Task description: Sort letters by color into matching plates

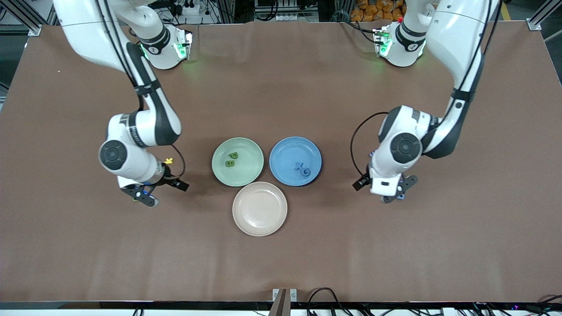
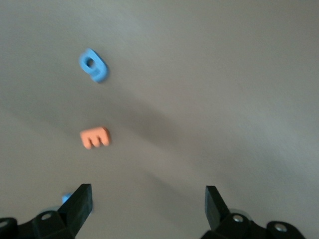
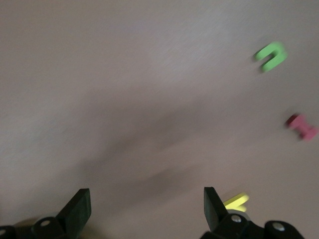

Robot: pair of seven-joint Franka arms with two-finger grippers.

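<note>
Front view – table: brown table (image 1: 281, 254).
Plates: mint green plate (image 1: 252, 172) holds two green letters (image 1: 231, 159); blue plate (image 1: 285, 153) holds two blue letters (image 1: 303, 168); beige-pink plate (image 1: 260, 209) nearer the camera.
Left gripper (image 2: 148, 203): jaws apart, holding nothing – over blue letter (image 2: 93, 65) and orange piece (image 2: 94, 137).
Right gripper (image 3: 147, 203): jaws apart, holding nothing, over green letter (image 3: 271, 56), pink piece (image 3: 301, 126), yellow piece (image 3: 236, 201).

The bench (image 1: 88, 245) is plain brown; on it the green plate (image 1: 251, 151) is pale mint with two darker green letters (image 1: 231, 159), the blue plate (image 1: 285, 153) is bright blue with two darker blue letters (image 1: 302, 168), and the third plate (image 1: 260, 209) is beige-pink. The left wrist view shows a light blue piece (image 2: 93, 65) and an orange piece (image 2: 94, 137). The right wrist view shows a bright green piece (image 3: 270, 56), a pink-red piece (image 3: 301, 126) and a yellow piece (image 3: 235, 201), and both views show black gripper fingers (image 2: 77, 203).
</note>
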